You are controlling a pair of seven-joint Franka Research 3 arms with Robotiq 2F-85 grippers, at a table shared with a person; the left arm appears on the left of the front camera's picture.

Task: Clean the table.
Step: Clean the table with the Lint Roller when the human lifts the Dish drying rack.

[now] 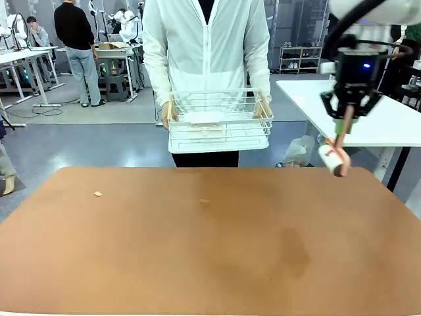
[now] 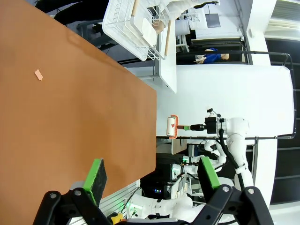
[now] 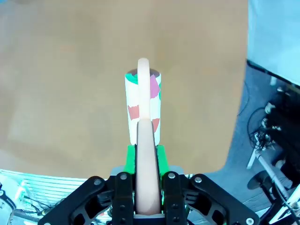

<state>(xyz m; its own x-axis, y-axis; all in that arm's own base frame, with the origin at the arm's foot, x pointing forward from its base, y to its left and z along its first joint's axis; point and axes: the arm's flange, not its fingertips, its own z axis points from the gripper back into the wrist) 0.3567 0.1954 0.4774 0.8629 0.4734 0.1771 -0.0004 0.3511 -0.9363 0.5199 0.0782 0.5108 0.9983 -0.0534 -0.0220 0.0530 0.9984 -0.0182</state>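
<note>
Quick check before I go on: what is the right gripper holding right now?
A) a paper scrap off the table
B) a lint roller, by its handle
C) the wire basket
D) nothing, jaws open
B: the right gripper is shut on the pale handle of the lint roller, with the roll end out past its fingertips above the table.

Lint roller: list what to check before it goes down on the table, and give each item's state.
1. Right claw shut on the lint roller handle: ok.
2. Roller head on the table: not ok, it hangs in the air near the far right corner.
3. Table clean: not ok, a scrap lies at the far left.
4. Left claw open and empty: ok.
5. Wire basket held by the person beyond the far edge, off the table: ok.
6. Roller sheet sticky enough: cannot tell.
</note>
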